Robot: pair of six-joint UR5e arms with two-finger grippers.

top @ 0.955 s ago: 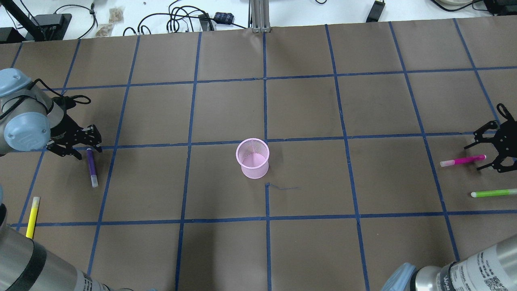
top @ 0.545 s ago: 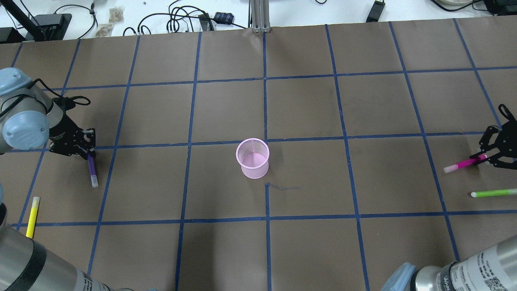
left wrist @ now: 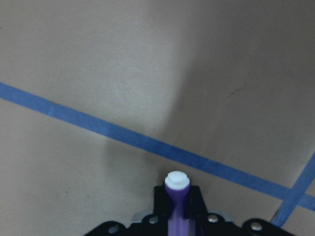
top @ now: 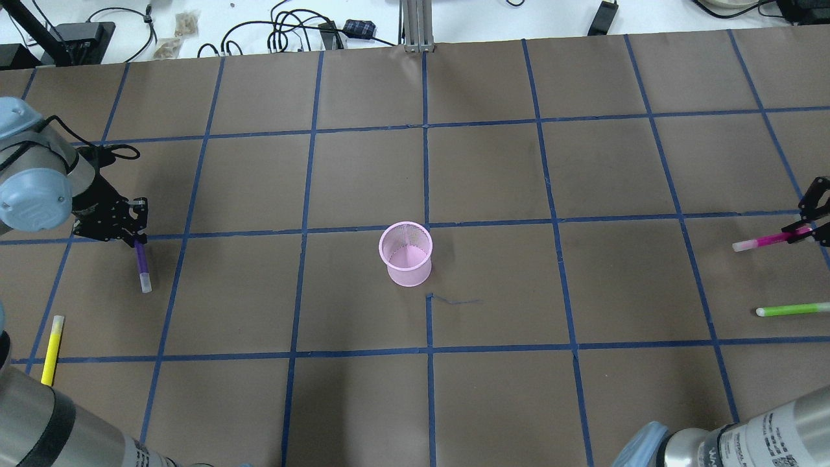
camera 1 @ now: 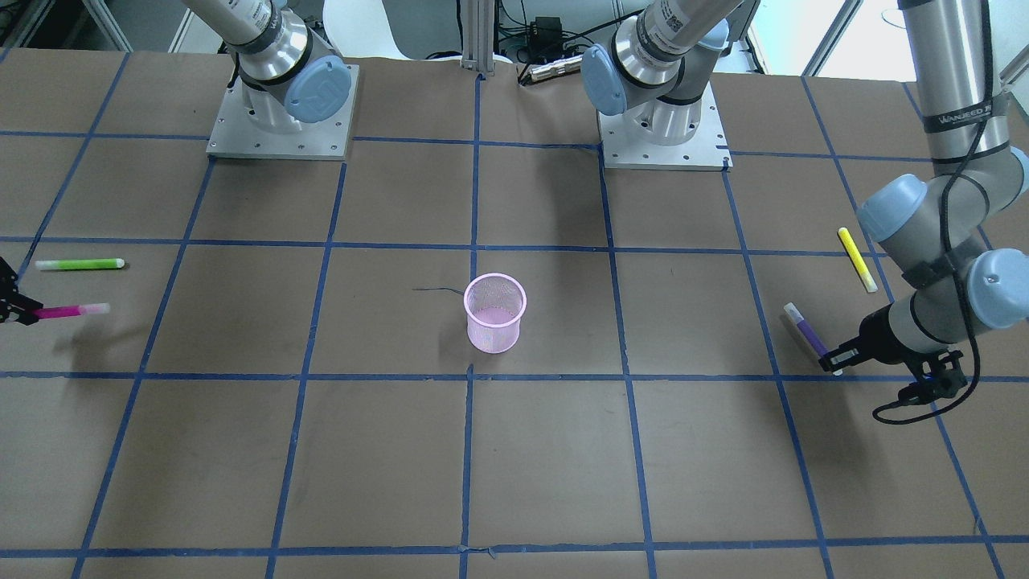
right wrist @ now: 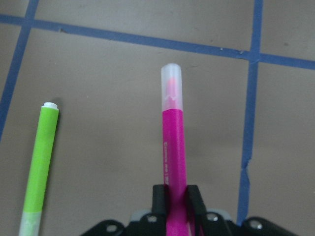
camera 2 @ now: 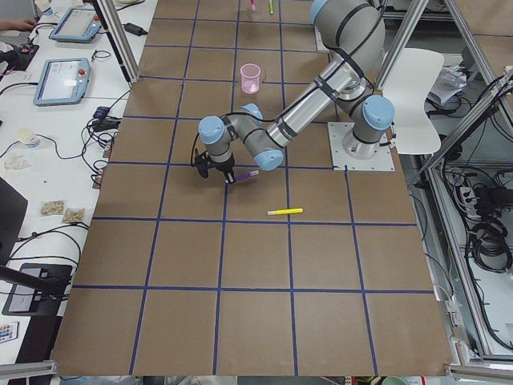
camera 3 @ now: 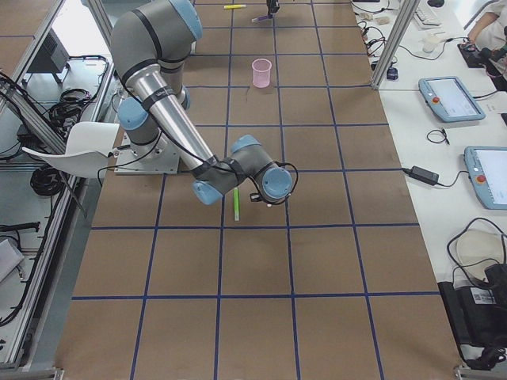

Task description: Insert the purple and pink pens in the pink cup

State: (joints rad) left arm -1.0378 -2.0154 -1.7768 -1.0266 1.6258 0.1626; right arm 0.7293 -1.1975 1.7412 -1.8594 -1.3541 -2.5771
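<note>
The pink mesh cup stands upright at the table's middle, also in the front view. My left gripper is shut on one end of the purple pen, which sticks out just above the table at the far left; the left wrist view shows its white-capped tip. My right gripper is shut on the pink pen at the far right edge and holds it off the table. The right wrist view shows the pink pen between the jaws.
A yellow pen lies near the left arm's base side. A green pen lies on the table near the pink pen, also in the right wrist view. Cables and boxes lie beyond the far edge.
Both grippers were open beside their pens a second ago; they have shut on them and lifted. The right gripper has carried the pink pen rightward; the left has drawn the purple pen slightly back.
</note>
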